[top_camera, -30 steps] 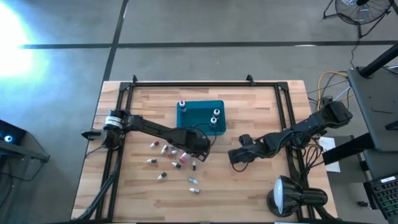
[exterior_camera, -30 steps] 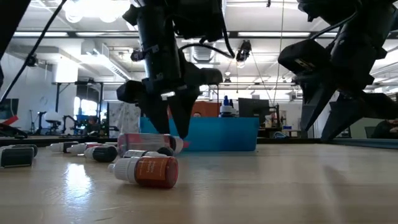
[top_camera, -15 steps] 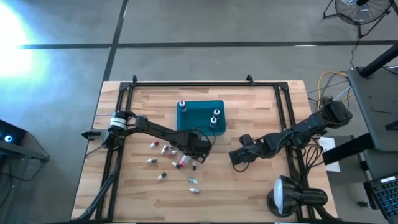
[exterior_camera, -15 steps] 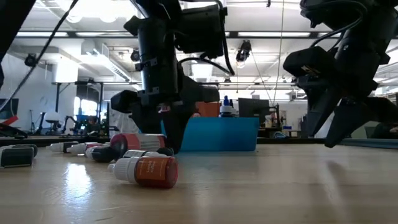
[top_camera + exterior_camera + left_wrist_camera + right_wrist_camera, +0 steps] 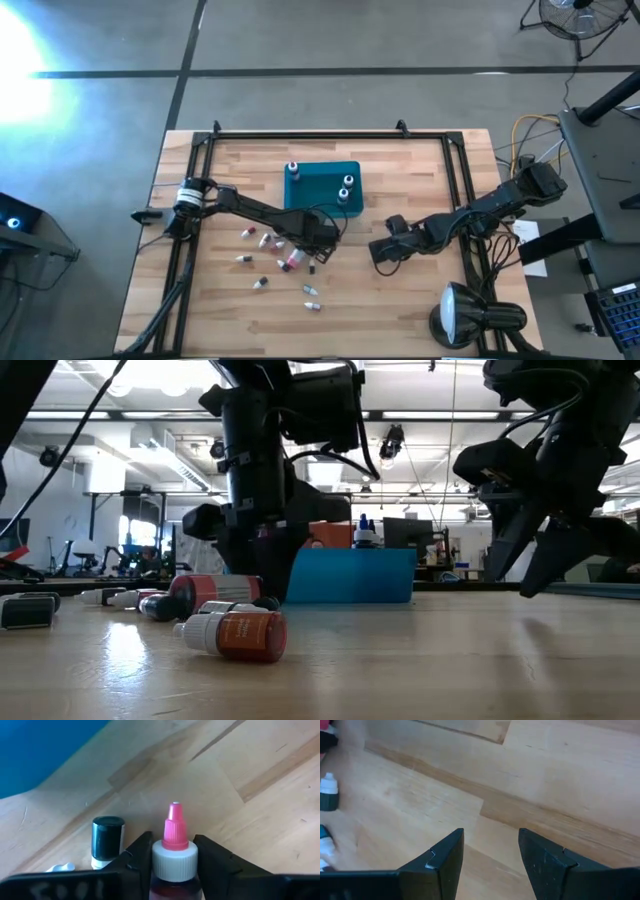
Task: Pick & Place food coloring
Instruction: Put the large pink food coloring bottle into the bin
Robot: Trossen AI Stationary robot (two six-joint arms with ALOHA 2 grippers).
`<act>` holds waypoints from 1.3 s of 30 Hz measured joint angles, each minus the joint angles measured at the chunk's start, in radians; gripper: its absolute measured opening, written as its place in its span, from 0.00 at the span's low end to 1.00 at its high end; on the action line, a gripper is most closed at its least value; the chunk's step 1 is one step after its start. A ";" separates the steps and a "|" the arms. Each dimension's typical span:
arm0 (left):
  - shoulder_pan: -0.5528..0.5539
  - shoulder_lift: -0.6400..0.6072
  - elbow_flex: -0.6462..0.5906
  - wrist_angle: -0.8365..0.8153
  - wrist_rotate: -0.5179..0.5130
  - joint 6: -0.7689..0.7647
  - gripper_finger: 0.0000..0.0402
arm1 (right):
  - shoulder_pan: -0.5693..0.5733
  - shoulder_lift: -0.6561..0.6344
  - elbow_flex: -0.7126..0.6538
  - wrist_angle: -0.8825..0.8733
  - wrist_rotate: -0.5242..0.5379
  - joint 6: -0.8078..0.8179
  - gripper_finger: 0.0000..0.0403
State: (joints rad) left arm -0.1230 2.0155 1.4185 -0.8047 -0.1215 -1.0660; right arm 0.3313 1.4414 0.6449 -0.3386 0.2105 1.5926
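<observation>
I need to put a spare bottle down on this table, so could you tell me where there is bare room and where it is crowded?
Bare wood lies behind the teal bin up to the far frame rail, and along the near edge between the loose food coloring bottles and the lamp. It is crowded in front of the bin, where the left gripper closes on a pink-tipped bottle. The right gripper hovers just right of there.

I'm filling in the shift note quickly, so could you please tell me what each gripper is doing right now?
Left gripper: closed on a pink-tipped food coloring bottle.
Right gripper: open, holding nothing, above bare table.
</observation>
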 joint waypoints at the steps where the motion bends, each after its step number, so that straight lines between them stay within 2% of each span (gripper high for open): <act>1: 0.000 0.000 0.000 0.000 0.000 0.000 0.22 | 0.000 0.000 0.000 0.000 0.002 0.000 0.45; 6: 0.000 -0.007 0.033 0.002 -0.021 0.020 0.22 | 0.000 0.000 0.000 0.009 0.032 -0.049 0.45; 10: -0.025 -0.043 0.115 0.031 -0.141 0.098 0.21 | 0.000 0.000 0.000 0.031 0.067 -0.127 0.45; 14: -0.076 -0.076 0.173 0.181 -0.325 0.301 0.21 | 0.000 0.000 0.003 0.040 0.082 -0.229 0.45; 17: -0.093 -0.077 0.159 0.372 -0.390 0.426 0.21 | 0.000 0.000 0.009 0.029 0.081 -0.301 0.45; 21: -0.114 -0.077 0.072 0.641 -0.397 0.506 0.21 | 0.000 -0.004 0.025 -0.051 0.052 -0.334 0.45; 26: -0.128 -0.072 -0.102 0.879 -0.390 0.421 0.21 | 0.020 -0.040 0.036 -0.139 -0.045 -0.403 0.45; 31: -0.139 -0.073 -0.261 1.216 -0.431 0.435 0.21 | 0.043 -0.125 0.036 -0.140 -0.084 -0.440 0.45; 34: -0.143 -0.073 -0.328 1.301 -0.480 0.489 0.22 | 0.035 -0.189 0.036 -0.124 -0.106 -0.420 0.45; 39: -0.140 -0.056 -0.395 1.395 -0.483 0.586 0.22 | -0.008 -0.261 0.055 -0.122 -0.115 -0.404 0.45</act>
State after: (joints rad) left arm -0.2635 1.9596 1.0236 0.5901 -0.6047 -0.4801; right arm 0.3237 1.1809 0.6996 -0.4604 0.0956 1.1887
